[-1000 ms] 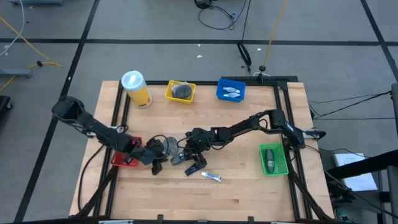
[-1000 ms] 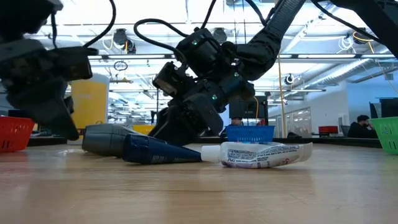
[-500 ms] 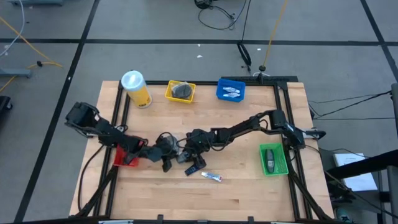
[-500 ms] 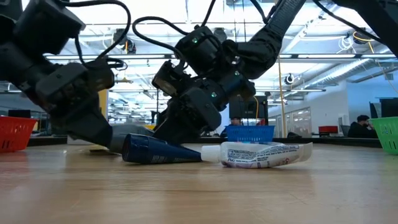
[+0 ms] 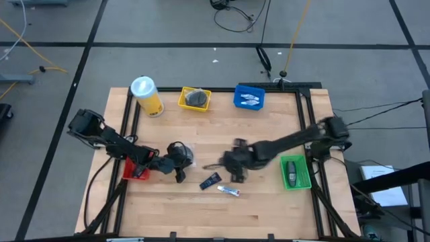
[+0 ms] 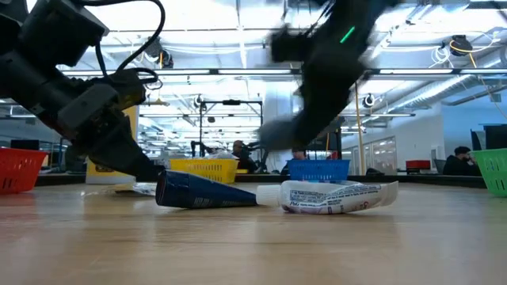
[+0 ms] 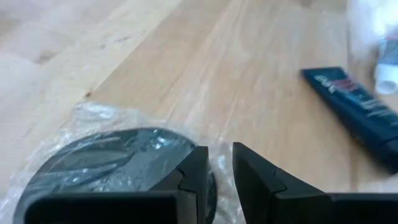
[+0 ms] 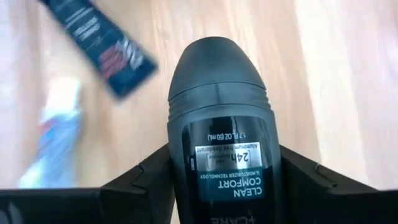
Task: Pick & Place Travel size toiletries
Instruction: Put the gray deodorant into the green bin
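My right gripper is above the table's middle, shut on a dark roll-on bottle. It shows as a blur high in the low view. My left gripper is low at a round grey disc in a clear wrapper, which lies flat on the table. Its fingers stand close together at the disc's edge. A dark blue tube and a white-blue tube lie flat side by side on the wood, in front in the low view. My left gripper is at the clear wrapper's edge right beside the disc, coming slanting down from the table's left. The disc stays flat on the table. My right gripper holds the bottle's body between its two fingers, with the rounded cap pointing out ahead. The bottle is lifted clear of the table.
Along the far edge stand a yellow white-lidded canister, a yellow bin with a grey disc and a blue bin with tubes. A green bin holds dark items on the right. A red bin sits under my left arm.
My right gripper has risen from the pile with the bottle and swung toward the table's right edge; the bottle is now lifted clear. My left gripper moved toward the disc from the left and came down at its edge. Both tubes stayed where they were.
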Tool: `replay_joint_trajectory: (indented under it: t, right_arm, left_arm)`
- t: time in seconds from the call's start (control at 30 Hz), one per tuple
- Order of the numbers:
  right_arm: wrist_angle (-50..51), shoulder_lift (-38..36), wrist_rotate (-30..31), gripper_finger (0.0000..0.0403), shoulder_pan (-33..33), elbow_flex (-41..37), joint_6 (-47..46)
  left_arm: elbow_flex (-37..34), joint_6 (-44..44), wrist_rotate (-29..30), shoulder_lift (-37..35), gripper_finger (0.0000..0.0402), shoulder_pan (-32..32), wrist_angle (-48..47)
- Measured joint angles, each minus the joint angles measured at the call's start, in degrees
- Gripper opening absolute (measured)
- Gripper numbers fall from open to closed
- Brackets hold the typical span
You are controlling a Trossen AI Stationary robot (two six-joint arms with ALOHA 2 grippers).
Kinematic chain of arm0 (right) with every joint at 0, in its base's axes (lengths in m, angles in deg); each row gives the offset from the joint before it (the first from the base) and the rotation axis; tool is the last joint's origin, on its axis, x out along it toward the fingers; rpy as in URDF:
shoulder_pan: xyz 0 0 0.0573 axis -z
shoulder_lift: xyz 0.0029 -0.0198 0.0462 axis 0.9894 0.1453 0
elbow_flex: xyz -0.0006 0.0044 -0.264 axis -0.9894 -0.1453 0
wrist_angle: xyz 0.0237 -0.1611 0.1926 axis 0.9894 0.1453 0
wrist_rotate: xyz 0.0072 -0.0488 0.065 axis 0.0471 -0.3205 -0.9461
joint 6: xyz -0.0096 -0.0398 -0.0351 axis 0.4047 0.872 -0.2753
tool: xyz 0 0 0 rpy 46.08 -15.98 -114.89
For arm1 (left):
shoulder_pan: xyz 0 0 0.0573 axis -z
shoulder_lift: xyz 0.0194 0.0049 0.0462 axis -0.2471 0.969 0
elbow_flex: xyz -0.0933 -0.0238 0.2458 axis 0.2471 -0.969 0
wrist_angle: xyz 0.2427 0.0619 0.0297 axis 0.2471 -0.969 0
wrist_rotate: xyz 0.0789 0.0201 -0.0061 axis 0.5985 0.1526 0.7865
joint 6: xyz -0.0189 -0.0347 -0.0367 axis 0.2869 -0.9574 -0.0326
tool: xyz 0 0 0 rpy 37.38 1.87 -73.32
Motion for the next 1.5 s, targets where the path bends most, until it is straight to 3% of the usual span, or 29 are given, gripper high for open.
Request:
replay_joint_trajectory:
  t: [0.13, 0.3, 0.43, 0.57, 0.77, 1.0, 1.3, 1.43, 1.5]
  right_arm:
    - [20.47, -9.79, 3.98, 0.0197, -6.72, -1.3, -24.91]
    - [38.09, -21.37, -0.14, 0.0197, -19.12, -7.75, -62.18]
    - [42.64, -27.79, -8.65, 0.0197, -29.85, -15.69, -87.61]
    - [41.27, -30.95, -12.86, 0.0197, -36.39, -22.35, -102.43]
    - [40.64, -32.07, -12.96, 0.0198, -37.89, -28.69, -109.77]
    - [36.37, -32.07, -12.93, 0.0252, -36.11, -33.46, -109.44]
    - [39.98, -34.32, -7.93, 0.0246, -35.39, -31.48, -107.3]
    - [45.07, -35.73, -0.96, 0.0241, -35.41, -28.59, -103.93]
    - [47.38, -36.38, 5.94, 0.0242, -35.21, -27.39, -100.65]
  left_arm:
    - [0.0, 1.13, 0.24, -0.02, 0.0072, 0.0, 1.23]
    - [0.0, 2.32, 0.51, 0.0, 0.0072, 0.0, 2.36]
    - [0.0, 3.58, 0.51, -0.02, 0.0072, 0.0, 3.92]
    - [0.0, 4.5, 0.38, -0.01, 0.0072, 0.0, 4.66]
    - [0.0, 4.55, 0.35, 0.0, 0.0072, -0.11, 5.3]
    - [0.0, 6.15, 0.23, 0.0, 0.0072, -0.09, 6.78]
    - [0.0, 7.61, 0.18, 0.0, 0.0072, -0.26, 7.96]
    - [0.0, 8.3, -0.51, 0.0, 0.0072, -0.9, 10.06]
    - [0.0, 9.95, -1.15, 0.0, 0.0072, -1.25, 11.53]
